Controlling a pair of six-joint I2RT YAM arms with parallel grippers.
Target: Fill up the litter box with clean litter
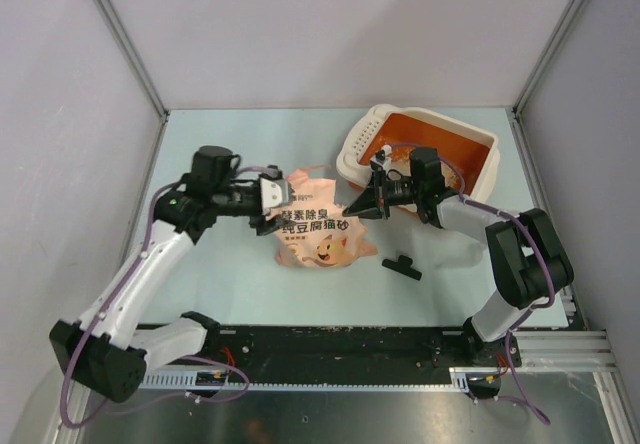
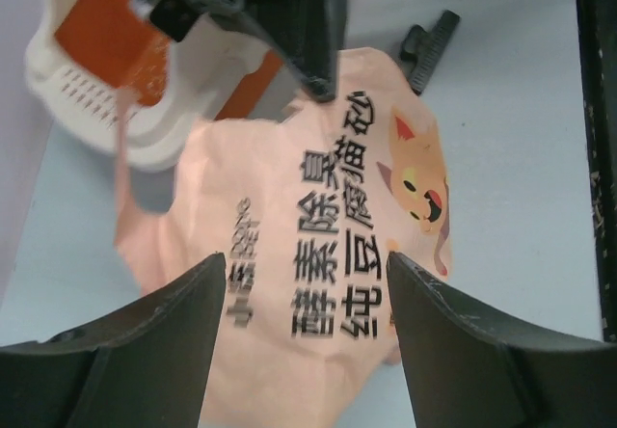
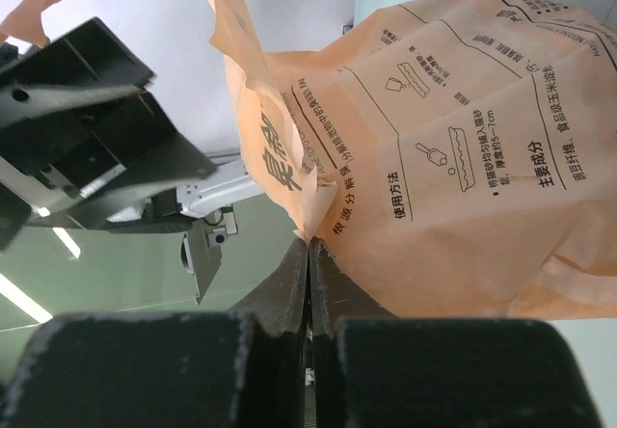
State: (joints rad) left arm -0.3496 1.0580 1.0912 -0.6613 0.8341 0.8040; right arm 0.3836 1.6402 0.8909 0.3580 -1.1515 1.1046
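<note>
The litter box stands at the back right, cream outside and orange inside, with its perforated ledge at the left end; it also shows in the left wrist view. A pink bag with a cartoon cat lies left of it. My right gripper is shut on a folded edge of the bag, at the bag's right side. My left gripper is open, its fingers wide apart over the bag's printed face. Loose litter is hidden.
A small black clip lies on the table right of the bag, also in the left wrist view. Grey walls enclose the table on three sides. A black rail runs along the near edge.
</note>
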